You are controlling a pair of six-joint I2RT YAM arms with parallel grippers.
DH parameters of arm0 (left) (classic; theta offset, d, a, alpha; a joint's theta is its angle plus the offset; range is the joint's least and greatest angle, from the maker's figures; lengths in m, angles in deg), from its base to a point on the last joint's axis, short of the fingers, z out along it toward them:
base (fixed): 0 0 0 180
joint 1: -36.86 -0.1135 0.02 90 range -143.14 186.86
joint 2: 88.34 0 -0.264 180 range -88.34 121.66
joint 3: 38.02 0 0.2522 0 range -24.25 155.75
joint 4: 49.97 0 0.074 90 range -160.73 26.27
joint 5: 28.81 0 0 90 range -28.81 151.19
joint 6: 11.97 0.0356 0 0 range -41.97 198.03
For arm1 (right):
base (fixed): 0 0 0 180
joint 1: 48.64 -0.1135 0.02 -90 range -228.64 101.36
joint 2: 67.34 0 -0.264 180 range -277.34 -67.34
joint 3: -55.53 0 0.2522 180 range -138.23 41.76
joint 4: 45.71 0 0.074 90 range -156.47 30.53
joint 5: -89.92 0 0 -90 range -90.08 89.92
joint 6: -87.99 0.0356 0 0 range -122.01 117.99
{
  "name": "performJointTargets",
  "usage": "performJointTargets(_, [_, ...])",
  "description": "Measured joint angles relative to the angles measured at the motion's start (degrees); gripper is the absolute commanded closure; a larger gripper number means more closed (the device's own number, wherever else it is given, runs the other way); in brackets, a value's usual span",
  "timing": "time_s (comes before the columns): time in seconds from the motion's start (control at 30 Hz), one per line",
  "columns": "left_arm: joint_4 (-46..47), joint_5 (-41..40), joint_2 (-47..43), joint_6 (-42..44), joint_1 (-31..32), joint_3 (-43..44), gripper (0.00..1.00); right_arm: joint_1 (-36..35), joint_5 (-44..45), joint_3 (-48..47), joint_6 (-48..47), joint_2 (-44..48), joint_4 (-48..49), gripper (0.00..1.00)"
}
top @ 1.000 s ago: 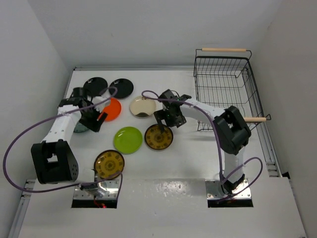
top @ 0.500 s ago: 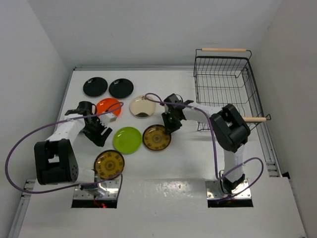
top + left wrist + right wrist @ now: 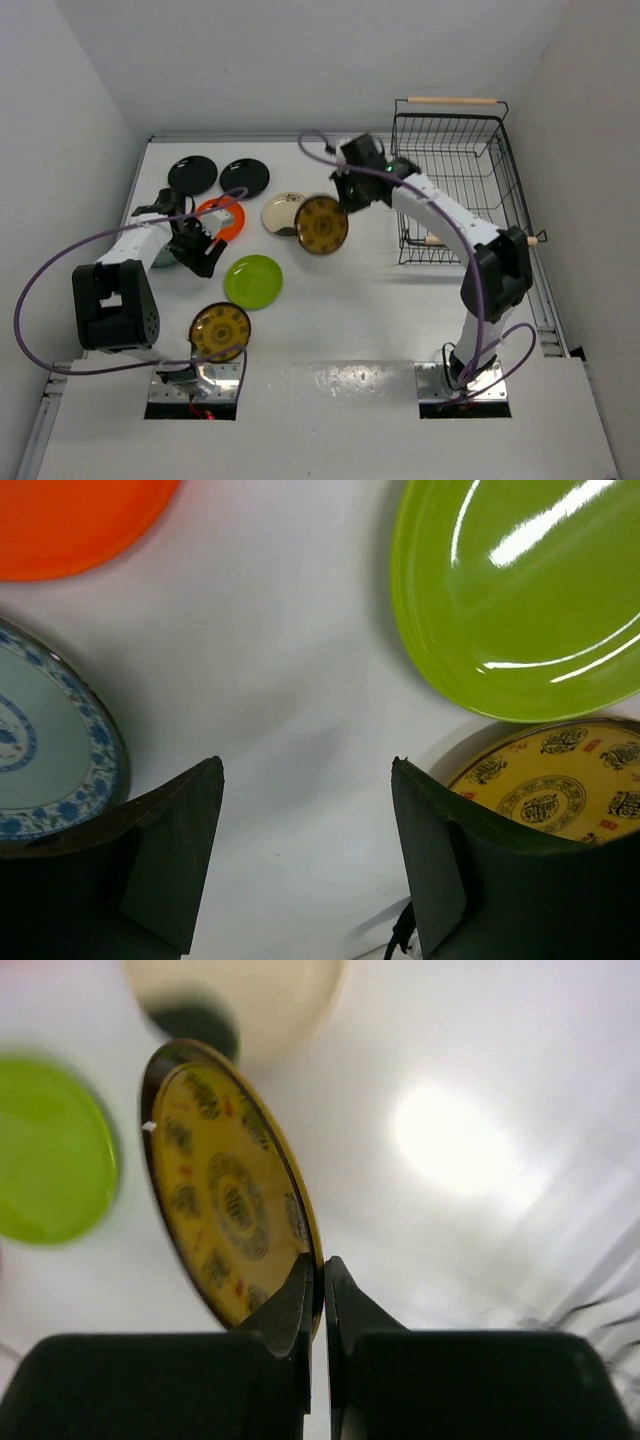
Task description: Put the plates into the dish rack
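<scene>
— Plates first: how do ours look?

— We see seven lying flat on the table (image 3: 380, 300). One black plate (image 3: 192, 174) and a second black plate (image 3: 245, 177) sit side by side at the far left. Nearer to us are the orange-red plate (image 3: 230, 224) and the cream plate (image 3: 280, 212), then the lime green plate (image 3: 253, 281). A brown-gold plate (image 3: 221, 331) lies close to the near edge. The blue-grey patterned plate (image 3: 40, 750) shows plainly only in the left wrist view. The eighth, the held brown-gold plate (image 3: 321, 224), is off the table and tilted up on edge.

— And our grippers?

— Our right gripper (image 3: 319, 1278) has its fingers pressed on that plate's rim, with only the rim's thickness between them. Our left gripper (image 3: 307, 770) is spread wide and holds nothing. It hangs over bare table, with the blue-grey plate beside one finger and the lime green and flat brown-gold plates beside the other.

— Room to move?

— In the top view the held plate overlaps the cream plate's right edge. The dish rack (image 3: 450, 190) stands at the table's far right corner, and bare table lies between the held plate and the rack's left side.
</scene>
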Motion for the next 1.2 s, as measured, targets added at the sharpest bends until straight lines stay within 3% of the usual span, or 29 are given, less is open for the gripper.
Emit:
performJointTargets(0.17, [0.09, 0.09, 1.62, -0.92, -0.02, 3.78, 0.27, 6.25, 7.17, -17.49, -4.61, 2.99, -2.08, 1.00])
performJointTargets(0.23, [0.07, 0.13, 2.29, -1.53, -0.02, 5.38, 0.27, 12.17, 11.32, -23.91, -6.60, 3.87, -1.70, 1.00])
performJointTargets(0.43, [0.22, 0.13, 5.90, -2.36, -0.02, 9.92, 0.29, 26.01, 28.87, -28.44, -15.87, 2.62, 3.89, 1.00])
performJointTargets(0.57, [0.00, 0.17, 7.82, -3.10, 0.00, 11.65, 0.30, 29.79, 35.58, -25.88, -21.49, 0.00, 6.51, 1.00])
performJointTargets(0.93, [-0.94, 1.03, 12.50, -4.26, 0.17, 16.22, 0.31, 33.07, 39.21, -6.32, -32.44, 0.59, 10.40, 1.00])
performJointTargets(1.2, [-1.33, 1.05, 14.23, -4.26, 0.17, 17.51, 0.31, 37.55, 43.12, 2.99, -33.70, 1.49, 11.63, 1.00])
